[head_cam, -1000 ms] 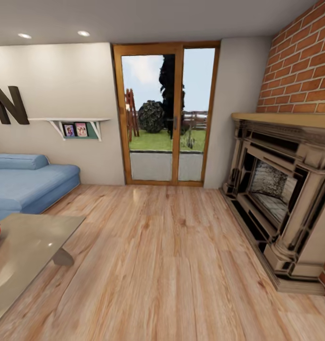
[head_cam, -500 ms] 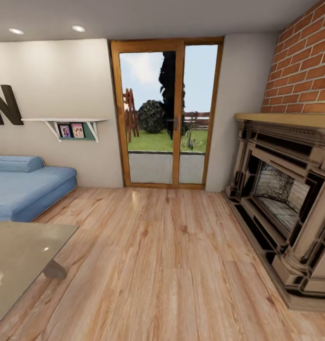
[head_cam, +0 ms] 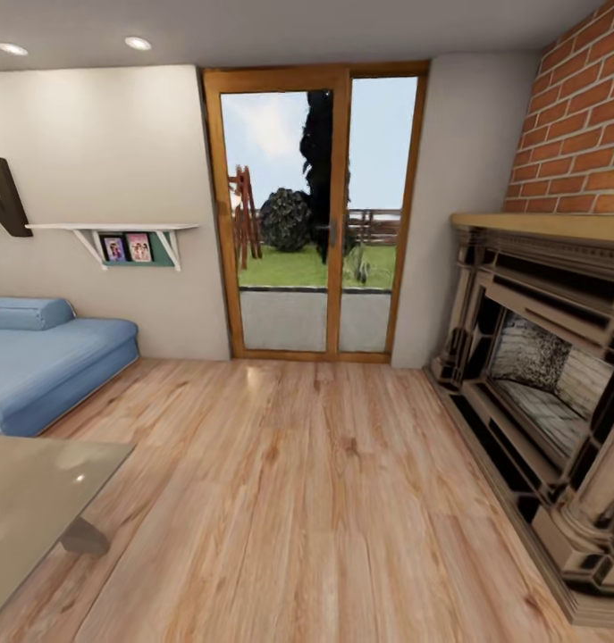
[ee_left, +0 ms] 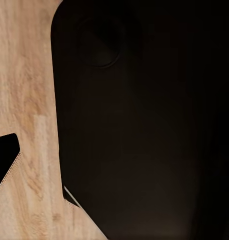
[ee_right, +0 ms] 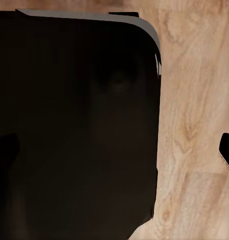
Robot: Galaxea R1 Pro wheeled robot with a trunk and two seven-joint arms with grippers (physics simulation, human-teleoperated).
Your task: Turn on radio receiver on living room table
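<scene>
Below both wrist cameras: dark robot body over plank floor (ee_left: 24,100); gripper state cannot tell. Table (head_cam: 29,500) corner at 8 o'clock in head view, sofa (head_cam: 47,357) at 9, glass door (head_cam: 311,214) at 12. Radio receiver presumably farther along table, beyond 8 o'clock edge. Advice: swing base toward 8 o'clock, centre table before reaching.

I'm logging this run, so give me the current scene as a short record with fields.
room: living room, wood plank floor
table: grey-brown corner at the head view's lower left
sofa: blue, by the left wall
door: glass, wood-framed, garden beyond
fireplace: ornate, at right under a brick wall
shelf: white, holds two small photos
wrist views: dark robot body over floor
</scene>
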